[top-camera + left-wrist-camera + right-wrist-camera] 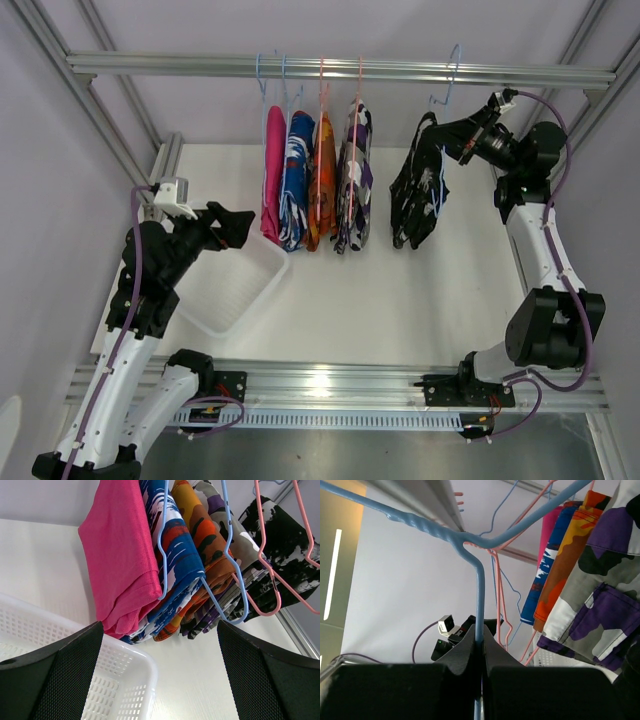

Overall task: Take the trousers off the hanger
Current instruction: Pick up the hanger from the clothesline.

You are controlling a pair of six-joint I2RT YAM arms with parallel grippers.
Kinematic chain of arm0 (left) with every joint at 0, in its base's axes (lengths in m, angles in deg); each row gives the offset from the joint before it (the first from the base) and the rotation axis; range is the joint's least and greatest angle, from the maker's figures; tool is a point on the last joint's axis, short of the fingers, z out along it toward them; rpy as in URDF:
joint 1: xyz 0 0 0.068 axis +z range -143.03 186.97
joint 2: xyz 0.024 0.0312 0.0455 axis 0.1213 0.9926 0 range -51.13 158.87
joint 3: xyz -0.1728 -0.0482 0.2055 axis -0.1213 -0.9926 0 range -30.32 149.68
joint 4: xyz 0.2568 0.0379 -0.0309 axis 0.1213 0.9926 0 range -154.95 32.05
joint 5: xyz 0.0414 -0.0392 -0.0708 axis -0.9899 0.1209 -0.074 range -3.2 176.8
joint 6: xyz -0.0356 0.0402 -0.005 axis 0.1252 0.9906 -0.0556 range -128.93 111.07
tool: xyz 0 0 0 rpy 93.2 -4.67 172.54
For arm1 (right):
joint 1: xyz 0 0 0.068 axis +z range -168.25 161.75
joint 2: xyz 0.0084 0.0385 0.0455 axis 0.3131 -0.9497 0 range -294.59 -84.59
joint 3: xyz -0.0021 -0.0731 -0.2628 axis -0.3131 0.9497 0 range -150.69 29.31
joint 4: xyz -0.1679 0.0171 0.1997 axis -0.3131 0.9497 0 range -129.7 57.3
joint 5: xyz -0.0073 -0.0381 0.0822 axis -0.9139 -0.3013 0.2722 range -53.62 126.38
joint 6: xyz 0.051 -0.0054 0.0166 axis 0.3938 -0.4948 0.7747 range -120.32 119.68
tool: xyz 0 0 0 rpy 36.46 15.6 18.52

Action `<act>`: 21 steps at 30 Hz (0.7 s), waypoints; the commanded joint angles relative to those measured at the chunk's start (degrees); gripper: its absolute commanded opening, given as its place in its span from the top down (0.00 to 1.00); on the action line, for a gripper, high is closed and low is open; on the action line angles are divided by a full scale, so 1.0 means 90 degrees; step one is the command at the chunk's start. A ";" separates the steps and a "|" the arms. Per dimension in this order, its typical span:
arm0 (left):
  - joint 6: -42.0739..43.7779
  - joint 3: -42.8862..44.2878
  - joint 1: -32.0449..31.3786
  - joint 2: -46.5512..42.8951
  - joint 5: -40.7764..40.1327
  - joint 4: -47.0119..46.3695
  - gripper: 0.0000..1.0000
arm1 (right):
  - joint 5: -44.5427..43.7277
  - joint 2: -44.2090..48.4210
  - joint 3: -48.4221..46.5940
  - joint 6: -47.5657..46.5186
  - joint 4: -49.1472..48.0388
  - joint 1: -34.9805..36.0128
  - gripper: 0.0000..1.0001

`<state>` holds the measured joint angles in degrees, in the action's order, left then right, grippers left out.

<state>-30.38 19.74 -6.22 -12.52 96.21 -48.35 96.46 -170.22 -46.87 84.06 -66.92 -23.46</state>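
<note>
Five trousers hang from the top rail (400, 70). Pink (273, 170), blue-white-red patterned (296, 185), orange (322, 175) and purple-white patterned (354, 180) ones hang close together. The black, white-specked trousers (418, 195) hang apart to the right on a blue hanger (479, 595). My right gripper (480, 645) is shut on that hanger's wire just below its twisted neck, up near the rail. My left gripper (160, 665) is wide open with nothing between its fingers. It is low and left of the pink trousers (120, 555), pointing at the bundle's lower ends.
A white perforated basket (235, 285) sits on the table under my left gripper, its corner (145, 675) just below the hanging clothes. Pink and blue wire hangers (235, 580) carry the bundle. Frame posts stand at the left and right sides.
</note>
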 commanded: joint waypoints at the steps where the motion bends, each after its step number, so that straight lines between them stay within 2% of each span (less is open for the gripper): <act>1: -0.0009 0.0062 0.0059 -0.0003 0.0165 -0.0292 0.01 | -0.0347 0.0832 -0.0149 -0.0410 -0.1019 0.0013 1.00; 16: -0.0009 0.0053 0.0059 -0.0003 0.0243 -0.0302 0.01 | -0.0522 0.1310 -0.0295 -0.0635 -0.0394 0.0130 1.00; 21: -0.0019 0.0033 0.0040 -0.0042 0.0409 -0.0340 0.01 | -0.0931 0.1856 -0.0295 -0.1463 0.0756 0.0276 1.00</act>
<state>-30.38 19.74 -6.25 -12.52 97.57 -49.42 92.11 -160.75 -46.13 77.94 -59.51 -22.02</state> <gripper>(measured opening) 0.993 0.022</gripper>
